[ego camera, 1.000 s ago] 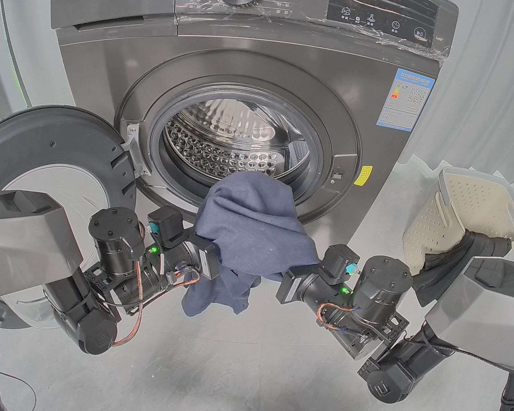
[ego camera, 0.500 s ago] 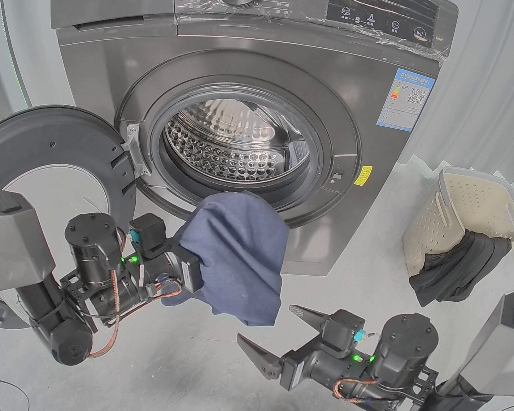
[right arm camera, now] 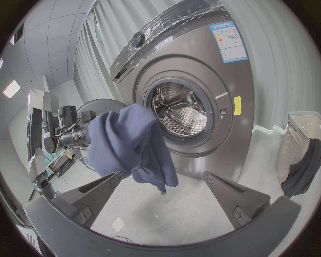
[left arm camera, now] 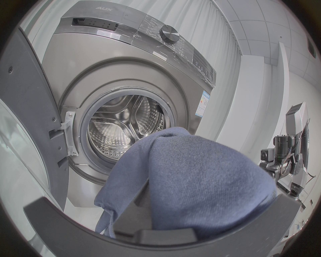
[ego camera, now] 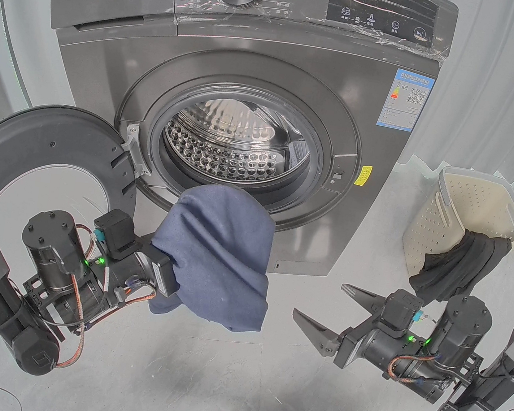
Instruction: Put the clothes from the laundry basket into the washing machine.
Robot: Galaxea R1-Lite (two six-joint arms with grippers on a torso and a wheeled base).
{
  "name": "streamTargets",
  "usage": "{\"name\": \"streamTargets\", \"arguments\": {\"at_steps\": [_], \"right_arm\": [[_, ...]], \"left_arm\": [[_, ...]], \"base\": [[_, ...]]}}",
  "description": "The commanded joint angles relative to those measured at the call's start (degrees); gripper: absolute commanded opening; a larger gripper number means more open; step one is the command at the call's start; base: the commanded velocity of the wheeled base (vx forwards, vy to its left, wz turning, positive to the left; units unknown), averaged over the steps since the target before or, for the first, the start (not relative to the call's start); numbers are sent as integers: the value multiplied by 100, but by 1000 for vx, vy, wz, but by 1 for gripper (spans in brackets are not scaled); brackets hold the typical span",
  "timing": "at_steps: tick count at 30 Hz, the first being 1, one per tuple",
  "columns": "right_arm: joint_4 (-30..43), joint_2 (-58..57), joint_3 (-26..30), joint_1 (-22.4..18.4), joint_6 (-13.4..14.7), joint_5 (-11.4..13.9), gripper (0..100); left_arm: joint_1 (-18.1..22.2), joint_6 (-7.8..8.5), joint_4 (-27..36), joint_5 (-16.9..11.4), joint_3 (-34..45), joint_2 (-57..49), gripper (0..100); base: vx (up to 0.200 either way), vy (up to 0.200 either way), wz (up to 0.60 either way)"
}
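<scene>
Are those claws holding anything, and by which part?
The left gripper holds the blue garment, which drapes over it, hiding the grip spot. The right gripper is open, empty.

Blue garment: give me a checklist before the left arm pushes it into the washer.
1. Door swung fully open: ok.
2. Drum opening unblocked: ok.
3. Blue garment lifted and hanging free: ok.
4. Grip on it secure: ok.
5. Right claw open and apart from the cloth: ok.
6. Garment past the drum rim: not ok, it hangs outside, in front of the opening.
</scene>
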Motion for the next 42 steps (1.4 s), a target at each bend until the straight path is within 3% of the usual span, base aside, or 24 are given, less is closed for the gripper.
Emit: {"name": "streamTargets", "arguments": {"at_steps": [1, 14, 26, 42], "right_arm": [[1, -202, 47, -149, 2, 53, 100], [1, -79, 29, -131, 37, 35, 100], [1, -35, 55, -96, 54, 44, 100], [1, -35, 64, -131, 54, 44, 100]], "left_arm": [[-14, 7, -4, 1, 107, -120, 0], [30, 7, -4, 10, 1, -76, 0], [3, 33, -13, 27, 36, 65, 0], [-14, 51, -13, 27, 63, 188, 0]], "base": [[0, 0, 0], [0, 0, 0], [200, 0, 0], [0, 38, 0]]}}
